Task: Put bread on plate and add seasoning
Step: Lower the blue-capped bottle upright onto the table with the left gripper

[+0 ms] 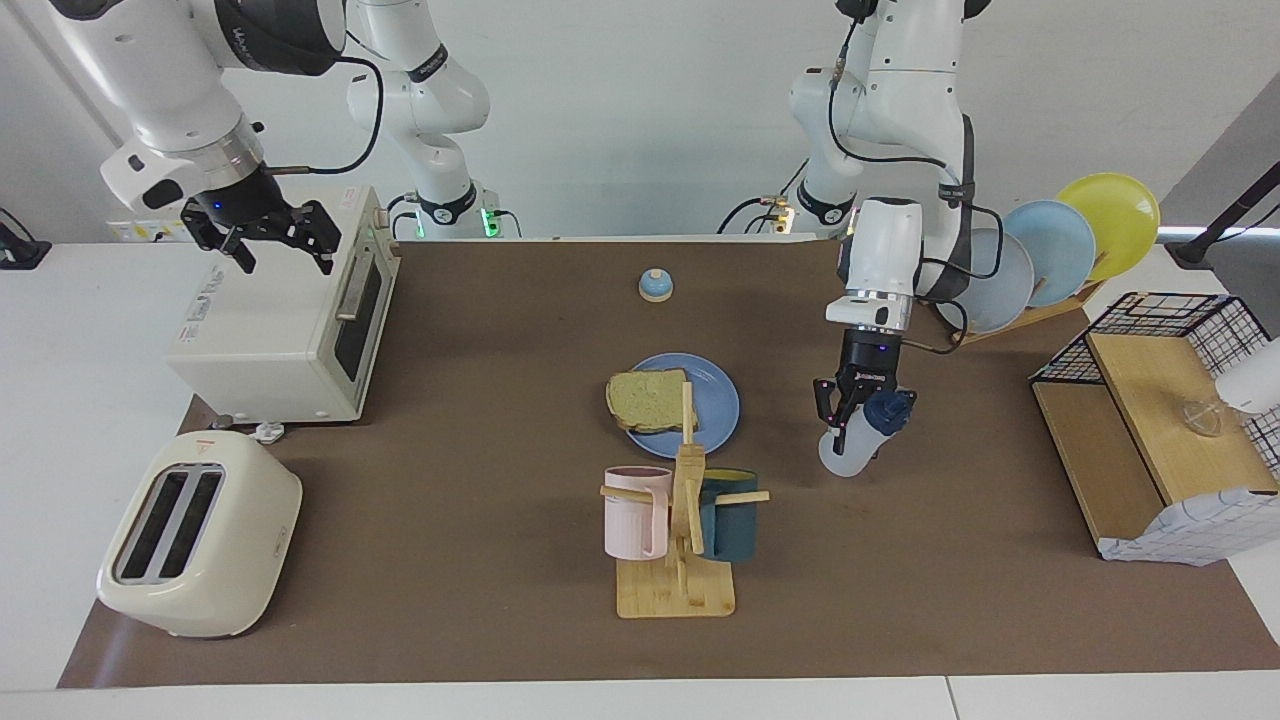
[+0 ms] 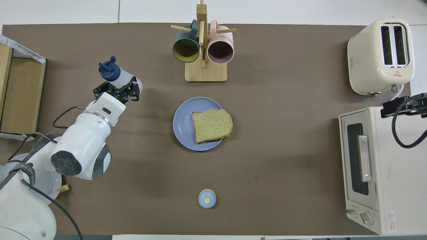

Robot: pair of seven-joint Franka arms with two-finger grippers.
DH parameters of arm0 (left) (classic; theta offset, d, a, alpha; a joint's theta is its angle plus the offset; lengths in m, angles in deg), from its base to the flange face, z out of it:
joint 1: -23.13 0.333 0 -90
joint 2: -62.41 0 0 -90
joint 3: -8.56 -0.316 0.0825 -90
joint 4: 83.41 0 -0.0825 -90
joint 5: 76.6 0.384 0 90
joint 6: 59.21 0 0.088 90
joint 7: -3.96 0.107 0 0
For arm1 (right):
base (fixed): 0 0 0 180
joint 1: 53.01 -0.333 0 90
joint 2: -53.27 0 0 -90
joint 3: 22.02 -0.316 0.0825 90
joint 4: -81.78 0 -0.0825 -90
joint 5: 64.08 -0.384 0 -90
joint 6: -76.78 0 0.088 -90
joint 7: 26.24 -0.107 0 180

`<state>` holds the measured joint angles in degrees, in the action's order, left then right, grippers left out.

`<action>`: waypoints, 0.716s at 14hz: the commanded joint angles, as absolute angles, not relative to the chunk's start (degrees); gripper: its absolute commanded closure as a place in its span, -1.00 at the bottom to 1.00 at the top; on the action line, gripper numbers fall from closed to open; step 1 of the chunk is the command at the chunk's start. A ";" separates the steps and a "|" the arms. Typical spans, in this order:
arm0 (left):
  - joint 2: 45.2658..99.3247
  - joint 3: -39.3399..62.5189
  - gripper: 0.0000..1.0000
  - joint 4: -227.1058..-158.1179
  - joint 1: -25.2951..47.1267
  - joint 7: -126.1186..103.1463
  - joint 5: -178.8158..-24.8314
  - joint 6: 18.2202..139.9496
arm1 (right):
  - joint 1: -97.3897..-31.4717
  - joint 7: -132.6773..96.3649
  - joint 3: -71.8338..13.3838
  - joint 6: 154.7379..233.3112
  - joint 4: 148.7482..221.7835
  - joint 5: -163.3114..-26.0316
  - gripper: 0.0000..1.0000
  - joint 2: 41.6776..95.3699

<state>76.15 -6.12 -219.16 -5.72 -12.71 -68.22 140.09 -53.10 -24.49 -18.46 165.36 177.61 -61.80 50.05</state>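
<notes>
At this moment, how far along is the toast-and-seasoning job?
Done: the squarish toast slice lies on the round blue plate. In hand: the left gripper holds the white squeeze bottle with navy cap, tilted, beside the plate. Left: seasoning the toast. The right gripper waits open above the toaster oven.

Brightness: bright, even room light in both views.
Source: seemingly from above.
Shadows: soft, faint patches on the brown mat [image 1: 480,430] under the raised arms and beside the mug rack [image 2: 203,50].
Glare: mild sheen on the toaster [image 1: 200,535].
Focus: sharp throughout, no blur.
</notes>
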 commanded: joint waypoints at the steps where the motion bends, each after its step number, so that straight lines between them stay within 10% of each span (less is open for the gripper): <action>1: 79.98 -6.29 1.00 -216.93 -6.05 -12.65 -68.08 141.53 | -52.21 -23.78 -19.04 164.67 177.23 -61.62 -1.00 50.19; 10: 82.71 -6.38 1.00 -216.48 -5.61 -12.48 -64.47 141.62 | -52.21 -23.78 -19.04 164.67 177.23 -61.62 -1.00 50.19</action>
